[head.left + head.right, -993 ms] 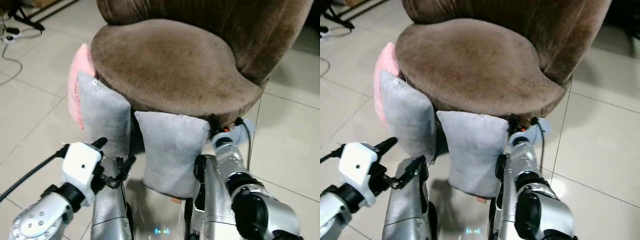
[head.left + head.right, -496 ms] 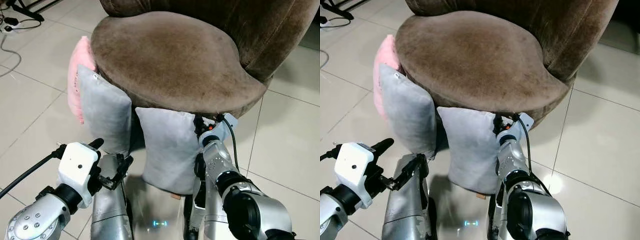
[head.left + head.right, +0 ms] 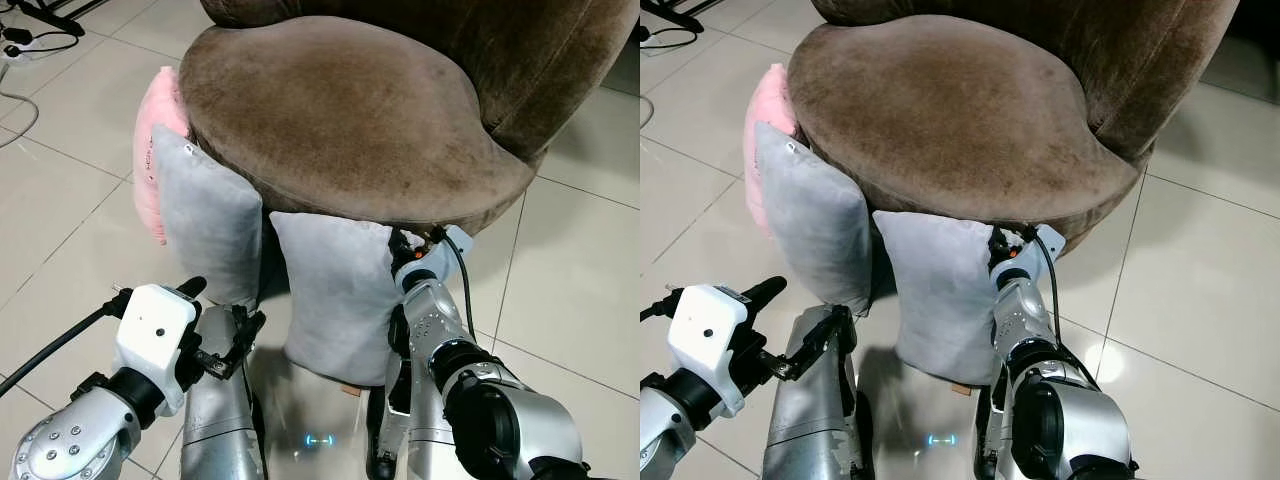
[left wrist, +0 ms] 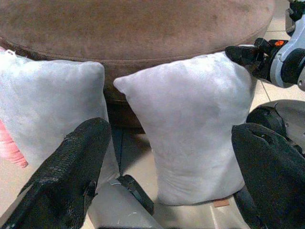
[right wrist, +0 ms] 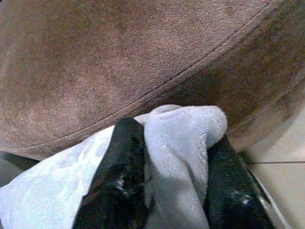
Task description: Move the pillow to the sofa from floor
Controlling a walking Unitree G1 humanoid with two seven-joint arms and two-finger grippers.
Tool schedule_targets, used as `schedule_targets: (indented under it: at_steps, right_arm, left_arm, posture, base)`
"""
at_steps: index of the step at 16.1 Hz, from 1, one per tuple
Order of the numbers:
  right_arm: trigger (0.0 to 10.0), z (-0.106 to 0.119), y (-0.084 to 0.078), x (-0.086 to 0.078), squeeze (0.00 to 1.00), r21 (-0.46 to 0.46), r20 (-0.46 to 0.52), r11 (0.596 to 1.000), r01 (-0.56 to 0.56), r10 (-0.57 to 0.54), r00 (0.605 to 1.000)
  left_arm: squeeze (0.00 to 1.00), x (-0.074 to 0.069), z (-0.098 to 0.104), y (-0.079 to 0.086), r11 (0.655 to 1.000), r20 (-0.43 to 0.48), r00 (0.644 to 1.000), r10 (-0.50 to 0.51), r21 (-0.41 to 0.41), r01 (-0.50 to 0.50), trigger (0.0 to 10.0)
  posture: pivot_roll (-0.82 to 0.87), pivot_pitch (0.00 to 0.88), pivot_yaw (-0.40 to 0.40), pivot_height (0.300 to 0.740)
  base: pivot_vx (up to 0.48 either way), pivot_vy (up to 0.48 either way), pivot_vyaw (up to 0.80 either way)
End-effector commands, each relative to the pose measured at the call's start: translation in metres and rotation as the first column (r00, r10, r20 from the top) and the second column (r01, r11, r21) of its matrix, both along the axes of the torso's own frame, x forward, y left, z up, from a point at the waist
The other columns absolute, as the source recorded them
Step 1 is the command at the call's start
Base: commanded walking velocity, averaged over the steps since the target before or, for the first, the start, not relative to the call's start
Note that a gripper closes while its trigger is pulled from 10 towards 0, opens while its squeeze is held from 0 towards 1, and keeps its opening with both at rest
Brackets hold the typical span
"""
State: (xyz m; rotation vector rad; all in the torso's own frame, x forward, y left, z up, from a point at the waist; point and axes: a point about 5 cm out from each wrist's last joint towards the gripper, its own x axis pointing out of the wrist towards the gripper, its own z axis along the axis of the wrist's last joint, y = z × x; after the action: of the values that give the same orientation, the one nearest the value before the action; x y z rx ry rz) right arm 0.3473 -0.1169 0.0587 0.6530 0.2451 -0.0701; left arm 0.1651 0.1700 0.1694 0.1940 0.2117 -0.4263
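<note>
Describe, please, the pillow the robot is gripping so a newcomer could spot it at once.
Find the brown sofa; three pillows stand on the floor against its front. It is the grey pillow nearest the right gripper, which pinches its top corner, unlike the other grey pillow and pink pillow.

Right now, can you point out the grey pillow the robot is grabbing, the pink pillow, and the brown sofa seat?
grey pillow (image 3: pixel 335 300): left eye view, middle of its front face.
pink pillow (image 3: pixel 152 165): left eye view, its exposed edge behind the other grey cushion.
brown sofa seat (image 3: pixel 350 100): left eye view, centre of the seat top.
</note>
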Motion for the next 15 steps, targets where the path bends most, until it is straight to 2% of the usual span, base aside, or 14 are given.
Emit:
schedule_targets:
  at_steps: [1,5,8,10,15]
  right_arm:
    - [0.0,-0.004,0.005,-0.003,0.00,0.013,-0.021,1.000,-0.018,0.019,1.000]
    - [0.0,-0.004,0.006,-0.003,0.00,0.005,-0.018,1.000,-0.027,0.028,0.999]
    - [0.0,-0.008,0.006,-0.005,0.00,-0.043,-0.039,0.997,-0.057,0.055,0.998]
    - [0.0,-0.012,0.009,-0.007,0.00,0.008,-0.056,0.998,-0.068,0.069,0.996]
    - [0.0,-0.013,0.014,-0.010,0.00,0.029,-0.013,0.995,-0.095,0.095,0.995]
  left_arm:
    - [0.00,-0.003,0.001,-0.001,1.000,-0.003,1.000,0.002,0.000,-0.002,10.0]
    - [0.00,-0.010,-0.005,-0.002,1.000,-0.041,0.999,-0.010,-0.008,0.009,10.0]
    - [0.00,-0.017,-0.015,-0.001,0.999,-0.094,0.995,-0.033,-0.008,0.033,10.0]
    - [0.00,-0.022,-0.019,0.004,1.000,-0.113,0.994,-0.001,0.000,0.001,10.0]
    - [0.00,-0.039,-0.028,0.002,1.000,-0.153,0.988,0.026,-0.007,-0.028,10.0]
  posture:
    - [0.28,0.253,-0.002,0.458]
    - [0.28,0.245,-0.005,0.458]
    - [0.27,0.222,-0.020,0.458]
    - [0.28,0.202,-0.025,0.458]
    - [0.28,0.170,-0.048,0.458]
  base:
    - [0.000,0.000,0.00]
    - [0.000,0.000,0.00]
    - [0.000,0.000,0.00]
    - [0.000,0.000,0.00]
    - [0.000,0.000,0.00]
